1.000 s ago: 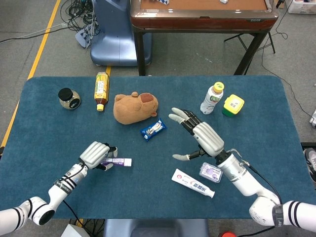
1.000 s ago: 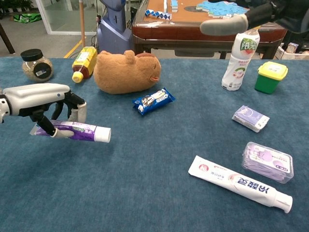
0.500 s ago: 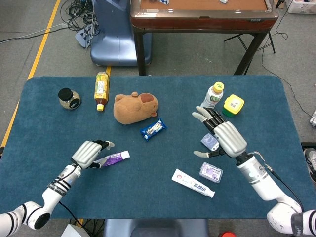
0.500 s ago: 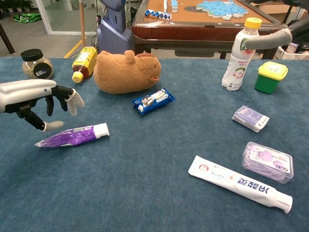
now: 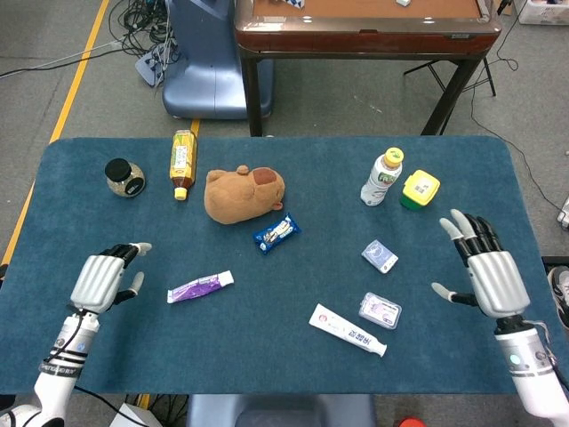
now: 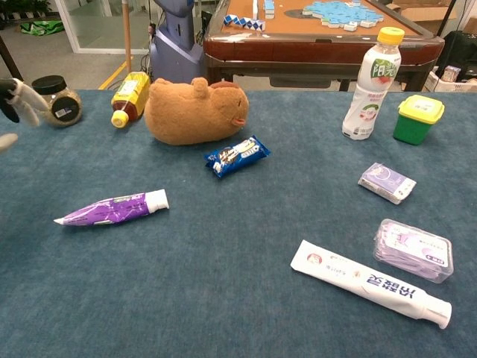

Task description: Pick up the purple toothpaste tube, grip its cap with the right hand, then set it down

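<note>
Lying flat on the blue counter: purple toothpaste tube, white cap toward 2 o'clock, set down and let go. At its 9 o'clock, well apart, left hand, fingers spread, holding nothing. Far off at 3 o'clock, right hand, fingers splayed wide, likewise empty.

A blue felt-covered table stands on a grey concrete floor. A yellow floor line runs diagonally at far left, with a tangle of black cables beside it. Beyond stands a wooden table on black legs, left of it a blue machine base.
</note>
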You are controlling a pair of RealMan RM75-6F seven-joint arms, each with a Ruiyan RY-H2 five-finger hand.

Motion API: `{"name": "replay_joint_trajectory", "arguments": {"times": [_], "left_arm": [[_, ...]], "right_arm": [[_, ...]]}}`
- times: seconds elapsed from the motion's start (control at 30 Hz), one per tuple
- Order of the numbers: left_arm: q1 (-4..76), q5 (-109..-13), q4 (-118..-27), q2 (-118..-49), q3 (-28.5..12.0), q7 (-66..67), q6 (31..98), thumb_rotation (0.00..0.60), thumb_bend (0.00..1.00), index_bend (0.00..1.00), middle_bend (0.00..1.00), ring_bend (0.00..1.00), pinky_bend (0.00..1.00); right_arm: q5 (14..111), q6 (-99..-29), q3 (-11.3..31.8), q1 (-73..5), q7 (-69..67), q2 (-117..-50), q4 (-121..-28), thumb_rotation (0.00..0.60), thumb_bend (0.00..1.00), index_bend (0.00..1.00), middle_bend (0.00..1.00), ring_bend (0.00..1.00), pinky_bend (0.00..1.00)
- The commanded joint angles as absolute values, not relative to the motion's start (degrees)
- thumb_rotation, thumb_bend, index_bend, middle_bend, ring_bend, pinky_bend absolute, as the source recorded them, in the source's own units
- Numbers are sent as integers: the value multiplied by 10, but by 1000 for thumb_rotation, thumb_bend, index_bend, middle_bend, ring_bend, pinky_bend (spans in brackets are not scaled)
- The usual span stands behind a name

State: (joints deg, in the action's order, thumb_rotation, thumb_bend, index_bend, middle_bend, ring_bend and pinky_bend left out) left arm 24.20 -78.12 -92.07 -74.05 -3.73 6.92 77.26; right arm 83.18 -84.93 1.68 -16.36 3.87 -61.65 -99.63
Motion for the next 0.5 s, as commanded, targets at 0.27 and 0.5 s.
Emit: {"name": "replay_joint_trajectory", "arguments": {"times": [0.27,0.5], "left_arm": [[167,-817,-941,-737,-12,167,872,600,430,276,333,297,407],[146,-823,-951,-736,-8,185,884,600,430,281,334,296,406]], "right_arm": [[802,-896,-4,-84,58,-631,-983,600,81,0,2,0,0],[782,-894,0,-61,65,-622,-999,600,104,0,3,0,0]]}}
